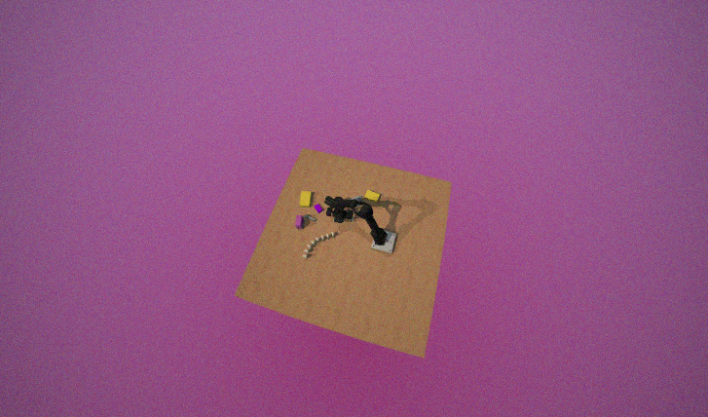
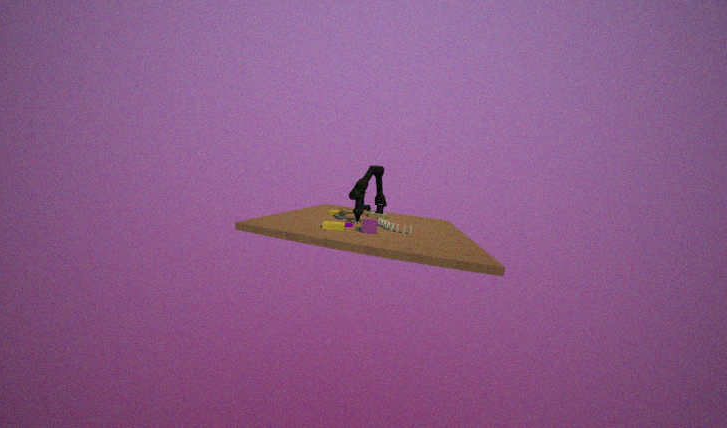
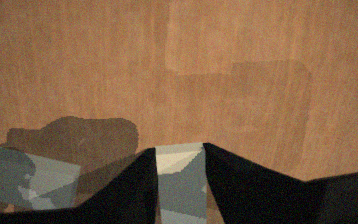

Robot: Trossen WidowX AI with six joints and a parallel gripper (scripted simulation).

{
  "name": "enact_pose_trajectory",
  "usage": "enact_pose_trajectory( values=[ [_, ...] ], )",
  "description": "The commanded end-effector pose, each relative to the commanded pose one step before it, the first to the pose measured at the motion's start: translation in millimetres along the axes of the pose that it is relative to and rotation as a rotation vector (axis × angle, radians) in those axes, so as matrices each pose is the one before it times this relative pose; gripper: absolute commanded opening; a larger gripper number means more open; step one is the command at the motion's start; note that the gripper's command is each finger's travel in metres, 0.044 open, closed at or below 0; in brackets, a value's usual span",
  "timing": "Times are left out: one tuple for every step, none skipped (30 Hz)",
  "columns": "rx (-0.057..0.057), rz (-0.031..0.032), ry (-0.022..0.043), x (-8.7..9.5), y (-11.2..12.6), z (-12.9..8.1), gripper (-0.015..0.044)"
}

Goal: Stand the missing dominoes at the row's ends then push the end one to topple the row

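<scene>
A curved row of pale standing dominoes (image 1: 318, 242) (image 2: 395, 227) runs across the wooden table (image 1: 346, 300) (image 2: 440, 249). My gripper (image 3: 179, 153) (image 1: 339, 217) (image 2: 356, 216) is down at the table, just behind the row's near end, and is shut on a loose pale domino (image 3: 180, 182) that lies flat between the two dark fingers. A second loose domino (image 3: 27, 177) lies flat to the left of it in the wrist view, partly in shadow. In the top and exterior views the arm hides the held domino.
Two yellow blocks (image 1: 306, 198) (image 1: 372, 195) and two purple blocks (image 1: 318, 208) (image 1: 299, 221) lie near the gripper. In the exterior view a yellow block (image 2: 332, 225) and a purple cube (image 2: 369, 225) stand in front of the arm. The arm's base (image 1: 384, 242) is to the right of the row.
</scene>
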State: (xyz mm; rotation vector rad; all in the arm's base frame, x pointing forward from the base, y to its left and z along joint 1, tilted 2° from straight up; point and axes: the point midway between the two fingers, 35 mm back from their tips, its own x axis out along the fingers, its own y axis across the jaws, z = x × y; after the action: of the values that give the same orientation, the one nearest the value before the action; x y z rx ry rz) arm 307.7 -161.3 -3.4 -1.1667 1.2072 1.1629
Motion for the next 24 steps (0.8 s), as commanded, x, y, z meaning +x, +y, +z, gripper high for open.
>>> enact_pose_trajectory(
  values=[
    [-0.0036, 0.00060, 0.00306, 0.57, 0.21, -0.49, 0.0107],
    [0.0000, 0.00000, 0.00000, 0.00, 0.00, 0.00, 0.0107],
    [0.0000, 0.00000, 0.00000, 0.00, 0.00, 0.00, 0.0107],
    [0.0000, 0.00000, 0.00000, 0.00, 0.00, 0.00, 0.0107],
    [0.0000, -0.00001, 0.00000, -1.94, 0.00, 0.06, 0.0107],
    [0.0000, -0.00002, 0.00001, -5.84, 0.07, 0.21, 0.0107],
    [0.0000, -0.00003, 0.00001, -9.70, 0.11, 0.34, 0.0107],
    [0.0000, -0.00003, 0.00001, -11.60, 0.13, 0.41, 0.0107],
    [0.0000, -0.00003, 0.00000, -11.51, 0.13, 0.41, 0.0107],
    [0.0000, -0.00002, 0.00000, -11.40, 0.16, 0.42, 0.0107],
    [0.0000, -0.00001, 0.00000, -11.27, 0.16, 0.42, 0.0107],
    [0.0000, -0.00001, 0.00000, -11.10, 0.14, 0.40, 0.0107],
    [0.0000, 0.00000, -0.00001, -10.94, 0.15, 0.40, 0.0107],
    [0.0000, 0.00001, -0.00001, -10.76, 0.17, 0.41, 0.0107],
    [0.0000, 0.00001, -0.00001, -11.51, 0.15, 0.42, 0.0107],
    [0.0000, 0.00003, -0.00002, -12.78, 0.23, 0.49, 0.0107],
    [0.0000, 0.00003, -0.00002, -12.38, 0.19, 0.46, 0.0107],
    [0.0000, 0.00004, -0.00003, -11.86, 0.22, 0.46, 0.0107],
    [0.0000, 0.00003, -0.00002, -8.82, 0.15, 0.34, 0.0107],
    [0.0000, 0.00001, -0.00001, -5.18, 0.09, 0.20, 0.0107],
    [0.0000, 0.00001, 0.00000, -1.73, 0.05, 0.08, 0.0107],
    [0.0000, 0.00000, 0.00000, 0.00, 0.00, 0.00, 0.0107],
    [0.0000, 0.00000, 0.00000, 0.00, 0.00, 0.00, 0.0107],
    [0.0000, 0.00000, 0.00000, 0.00, 0.00, 0.00, 0.0107]
  ],
)
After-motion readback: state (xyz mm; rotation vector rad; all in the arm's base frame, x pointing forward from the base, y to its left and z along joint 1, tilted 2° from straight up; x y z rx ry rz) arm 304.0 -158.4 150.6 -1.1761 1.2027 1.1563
